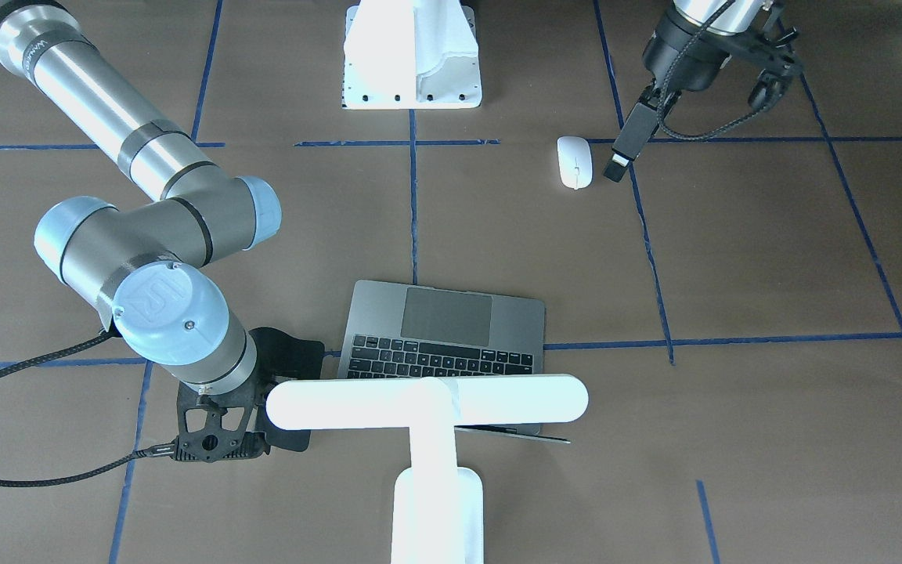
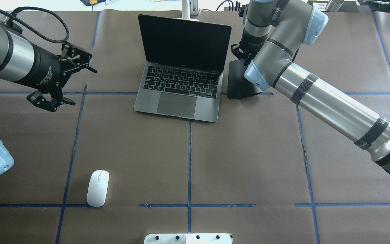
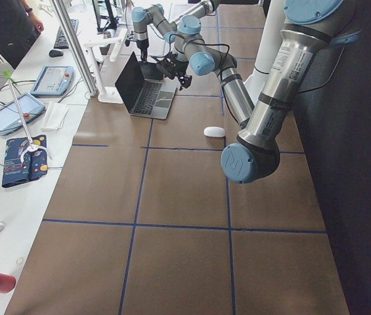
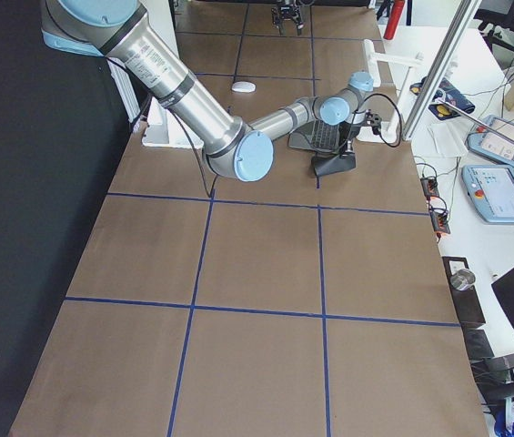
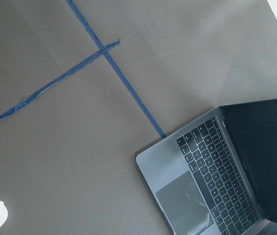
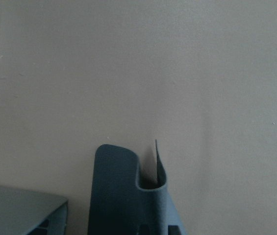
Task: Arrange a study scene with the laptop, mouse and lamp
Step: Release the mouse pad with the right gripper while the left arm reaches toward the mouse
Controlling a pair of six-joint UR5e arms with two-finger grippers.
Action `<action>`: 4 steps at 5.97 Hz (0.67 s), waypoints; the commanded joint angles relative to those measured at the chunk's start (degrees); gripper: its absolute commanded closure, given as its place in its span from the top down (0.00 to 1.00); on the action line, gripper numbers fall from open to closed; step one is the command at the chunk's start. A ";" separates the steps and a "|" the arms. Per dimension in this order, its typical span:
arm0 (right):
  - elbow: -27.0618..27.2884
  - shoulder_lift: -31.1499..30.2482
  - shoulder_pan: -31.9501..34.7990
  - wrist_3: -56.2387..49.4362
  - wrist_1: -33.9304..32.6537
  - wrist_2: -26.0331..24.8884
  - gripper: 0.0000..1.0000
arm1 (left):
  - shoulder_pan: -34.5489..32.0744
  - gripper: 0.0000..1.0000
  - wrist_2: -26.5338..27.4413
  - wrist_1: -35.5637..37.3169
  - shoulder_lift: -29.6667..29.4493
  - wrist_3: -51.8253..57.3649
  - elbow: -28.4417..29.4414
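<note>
Nearest the front-facing lens, one smooth white T-shaped lamp, round-ended bar just behind the lid of one slim grey metal laptop (black keys, dark screen). One flat white oval mouse well apart, on the robot's left side. Left gripper spread wide above brown paper, empty. Right gripper by one curled black mat beside the laptop; pinching the mat. One white bolt-holed block at the robot's edge.

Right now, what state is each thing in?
laptop: open, screen dark.
mouse: flat on the table, untouched.
lamp: upright behind the laptop.
black mat: bent, one edge lifted off the table.
left claw: open, empty.
right claw: shut on the black mat.
</note>
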 commanded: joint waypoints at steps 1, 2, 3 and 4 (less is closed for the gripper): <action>0.72 0.30 0.90 -1.60 -0.01 0.74 1.00 | 0.00 1.00 0.00 0.47 0.09 0.08 -0.38; 1.25 0.04 2.39 -1.62 -0.35 3.18 1.00 | -0.09 1.00 0.00 0.47 0.18 0.08 -0.38; 2.65 -1.18 5.19 -1.70 -0.53 4.94 1.00 | -0.17 1.00 0.00 0.47 1.05 0.25 -0.64; 7.45 -5.02 7.31 -1.79 -1.23 7.49 1.00 | -0.17 1.00 0.00 0.39 3.58 0.86 -1.60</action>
